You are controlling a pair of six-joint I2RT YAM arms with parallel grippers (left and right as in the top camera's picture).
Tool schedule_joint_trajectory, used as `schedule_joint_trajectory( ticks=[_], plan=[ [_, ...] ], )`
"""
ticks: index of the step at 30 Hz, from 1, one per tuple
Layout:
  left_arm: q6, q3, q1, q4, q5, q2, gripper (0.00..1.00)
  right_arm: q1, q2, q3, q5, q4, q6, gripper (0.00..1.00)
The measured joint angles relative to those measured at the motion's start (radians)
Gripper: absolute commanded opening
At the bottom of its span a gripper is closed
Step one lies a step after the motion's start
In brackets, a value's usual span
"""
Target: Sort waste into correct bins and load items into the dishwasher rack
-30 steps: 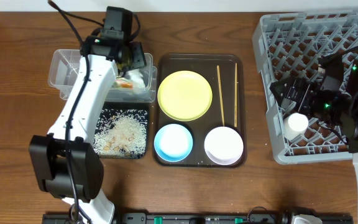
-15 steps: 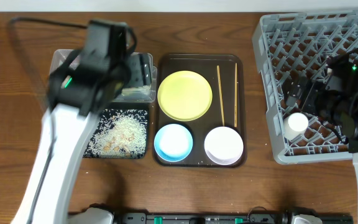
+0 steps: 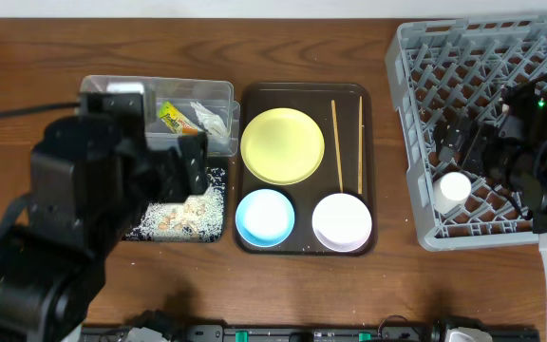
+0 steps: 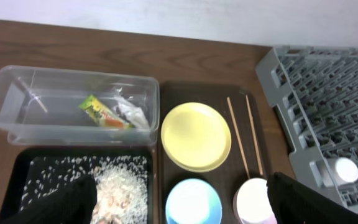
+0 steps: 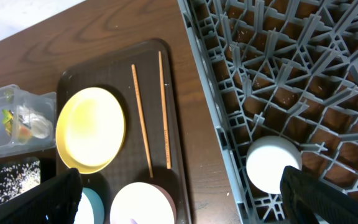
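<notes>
The green-and-orange wrapper (image 3: 171, 116) and the white scrap (image 3: 207, 120) lie in the clear tub (image 3: 103, 90). Rice grains (image 3: 196, 205) lie in the black tray (image 3: 218, 173). The yellow plate (image 3: 282, 145), chopsticks (image 3: 337, 142), blue bowl (image 3: 265, 217) and white bowl (image 3: 342, 221) sit on the brown serving tray. The white cup (image 3: 453, 188) stands in the grey rack (image 3: 473, 57). My left gripper (image 4: 185, 205) is open and empty, high above the black tray. My right gripper (image 5: 191, 199) is open and empty, above the rack's left edge near the cup (image 5: 272, 165).
The brown serving tray (image 3: 302, 90) lies between the bins and the rack. My left arm (image 3: 74, 228) is raised close to the overhead camera and hides the black tray's left part. Bare wooden table shows between the serving tray and the rack.
My left arm has lifted away from the clear tub and pulled back toward the front left; the wrapper and scrap now lie uncovered in the tub. The right gripper has shifted slightly right.
</notes>
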Motion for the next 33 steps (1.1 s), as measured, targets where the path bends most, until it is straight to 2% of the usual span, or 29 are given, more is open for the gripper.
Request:
schedule_joint_trajectory(
  ticks=[5, 8, 16, 21, 28, 33],
  plan=[
    [0.012, -0.025, 0.0, 0.0, -0.077, -0.06, 0.91, 0.0, 0.0, 0.0, 0.0, 0.0, 0.0, 0.99],
    [0.026, -0.129, 0.019, 0.072, -0.123, -0.129, 0.91, 0.0, 0.0, 0.0, 0.002, 0.0, 0.0, 0.99],
    [0.034, -0.597, 0.128, 0.483, -0.166, -0.393, 0.91, 0.0, 0.0, 0.0, 0.003, 0.0, 0.0, 0.99],
    [0.026, -0.881, 0.181, 0.674, -0.166, -0.579, 0.91, 0.0, 0.0, 0.0, 0.003, 0.0, 0.0, 0.99],
    [0.005, -1.177, 0.204, 0.846, -0.166, -0.798, 0.91, 0.0, 0.0, 0.0, 0.003, 0.0, 0.0, 1.0],
    [0.002, -1.341, 0.204, 0.876, -0.166, -0.897, 0.91, 0.0, 0.0, 0.0, 0.003, 0.0, 0.0, 0.99]
  ],
)
